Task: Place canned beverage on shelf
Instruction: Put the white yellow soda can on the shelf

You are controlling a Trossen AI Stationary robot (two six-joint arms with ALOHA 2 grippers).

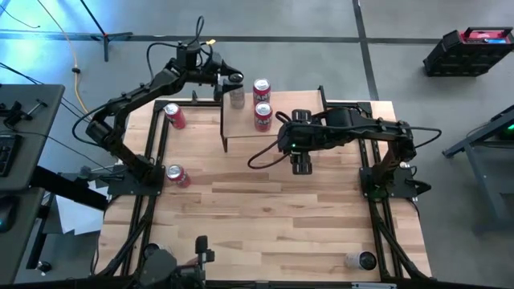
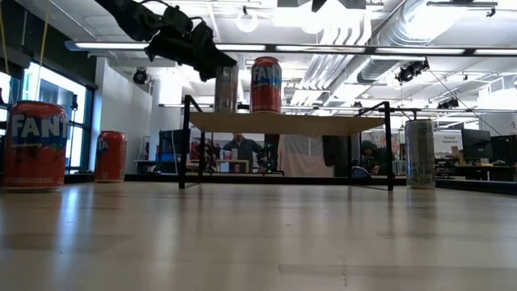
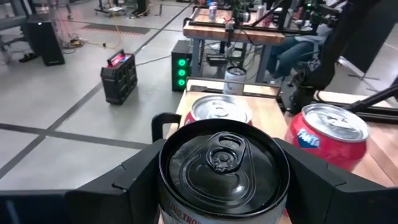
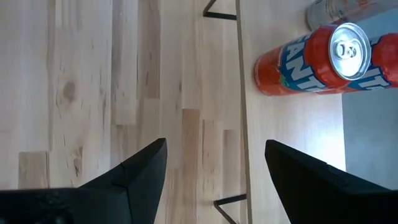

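The shelf [image 1: 245, 132], a light plank on thin black legs, stands at the table's far middle. My left gripper [image 1: 234, 87] reaches in from the far left and is shut on a dark-topped silver can [image 3: 222, 163] at the plank's far left corner. In the low view this can [image 2: 226, 89] stands upright with its base at the plank's level. Two red Fanta cans [image 1: 263, 116] [image 1: 262, 89] stand beside it. My right gripper [image 1: 301, 165] hangs open above the table, just in front of the shelf, pointing down with nothing between its fingers. My left gripper pinches the silver can's upper wall [image 3: 166, 186] between its two fingers [image 3: 127, 183], one on each side, just below the rim. The fingers come in about level from the table's far left. The can is upright; whether its base rests on the plank I cannot tell.
Two more red cans [image 1: 174, 116] [image 1: 177, 175] are on the table's left side. A silver can [image 2: 420, 153] stands on the table by the shelf's right legs. Another can [image 1: 361, 259] stands at the near right corner. Bare wood fills the table's middle and near part.
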